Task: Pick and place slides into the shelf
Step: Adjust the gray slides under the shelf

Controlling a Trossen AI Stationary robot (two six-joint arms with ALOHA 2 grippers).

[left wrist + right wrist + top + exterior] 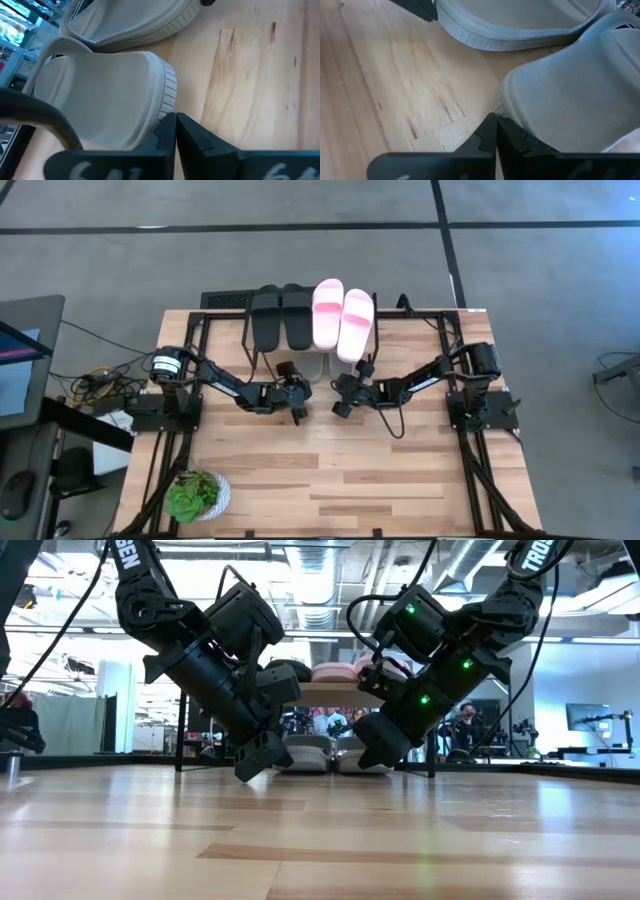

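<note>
The shelf (262, 330) stands at the table's far side, with the black pair (281, 315) and the light pink pair (343, 315) lying on its plank. The two grey-green slides (312, 366) (345, 366) lie side by side on the table under the shelf, their near ends sticking out. My left gripper (299, 387) is shut at the near end of the left grey-green slide (100, 95). My right gripper (350, 387) is shut at the near end of the right one (570, 90). In the low view, both grippers (255, 766) (370, 755) slant down close to the tabletop. My left gripper has its shut fingertips (167, 127) against the ribbed rim of the left slide's near end (164, 107), slanting down from the left side. The slide lies flat on the table. My right gripper has its shut fingertips (490, 127) against the rim of the right slide's near end (506, 107), slanting down from the right side. That slide lies flat too.
A black shelf leg (35, 107) stands close beside the left slide. A small potted plant (196, 495) sits at the table's near left corner. Bare wooden tabletop (380, 480) stretches across the near half. People and equipment show in the room behind (465, 720).
</note>
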